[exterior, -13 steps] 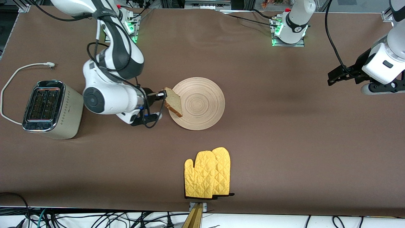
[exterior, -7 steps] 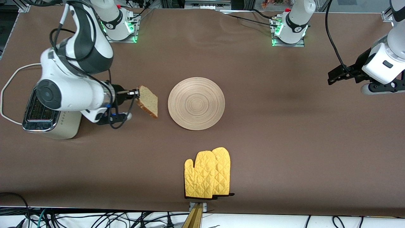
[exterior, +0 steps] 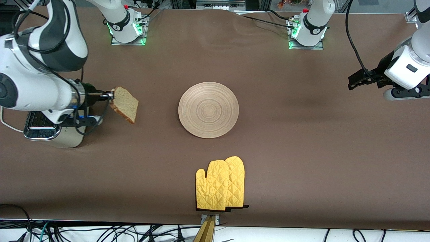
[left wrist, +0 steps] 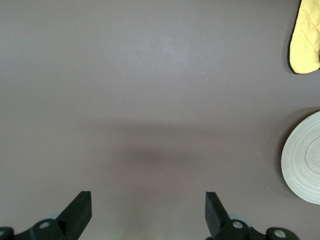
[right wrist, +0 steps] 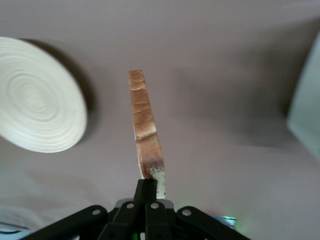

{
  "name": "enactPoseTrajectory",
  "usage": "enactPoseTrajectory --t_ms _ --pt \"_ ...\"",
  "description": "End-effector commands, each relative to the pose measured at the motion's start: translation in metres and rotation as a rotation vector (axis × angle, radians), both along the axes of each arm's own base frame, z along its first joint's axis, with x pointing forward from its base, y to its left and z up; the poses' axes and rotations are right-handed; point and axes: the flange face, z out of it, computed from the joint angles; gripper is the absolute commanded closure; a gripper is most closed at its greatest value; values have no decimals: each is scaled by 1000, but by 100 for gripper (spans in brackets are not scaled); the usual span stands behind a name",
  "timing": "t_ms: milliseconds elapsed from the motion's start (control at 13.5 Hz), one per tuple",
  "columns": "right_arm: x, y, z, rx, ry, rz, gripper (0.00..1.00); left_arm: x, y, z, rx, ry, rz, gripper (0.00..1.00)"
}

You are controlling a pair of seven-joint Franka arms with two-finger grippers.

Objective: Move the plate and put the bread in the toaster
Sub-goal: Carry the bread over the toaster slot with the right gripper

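Bread [exterior: 125,108], speckled, brown-crusted, now off plate [exterior: 208,110], nearer toaster [exterior: 55,132], pinched edge-on in right fingers [exterior: 109,95]; left fingers [left wrist: 82,210] spread, empty.

table [exterior: 302,151] with plate [exterior: 208,110], toaster [exterior: 69,137], mitts [exterior: 220,185]

Both arms are glossy white with dark grey, near-black joint bands and rounded casings. Each base [exterior: 126,23] sits on a metal plate at the table's edge and glows green, with a small red cap beside it. Black cables loop loosely along the links. The right gripper [exterior: 109,95] and left gripper [exterior: 352,82] are matt black, with screw heads showing on the finger mounts.
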Motion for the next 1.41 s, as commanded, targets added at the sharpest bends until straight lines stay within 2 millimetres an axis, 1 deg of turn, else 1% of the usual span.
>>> enactPoseTrajectory --t_ms 0,149,223,297,371,520,594,669,817,1040,1189,1337 --pt "-7 -46 24 -41 -15 6 100 1 -1 7 -17 6 2 0" --pt "-8 -92 29 -56 -9 -10 100 1 -1 7 -17 6 2 0" --pt "-10 -111 30 -69 -2 12 100 2 -1 6 -17 7 2 0" --pt "-12 -126 32 -77 7 31 100 1 -2 6 -17 7 2 0" --pt "-15 -145 34 -89 9 31 100 1 -3 6 -17 9 -1 0" --pt "-19 -179 40 -83 4 49 100 2 -1 7 -19 4 2 0" --pt "-22 -193 42 -75 0 60 100 2 1 7 -17 4 6 0" --pt "-24 -203 44 -73 -2 62 100 0 4 6 -18 12 11 0" --pt "-28 -220 47 -70 -7 69 100 -2 -3 4 -15 32 -3 0" --pt "-32 -242 49 -90 -5 68 100 -2 -3 3 -15 36 -5 0" --pt "-33 -248 49 -103 -2 83 100 -2 -9 2 -15 39 -14 0" --pt "-36 -265 47 -101 4 70 100 -5 -8 1 -13 55 -14 0"
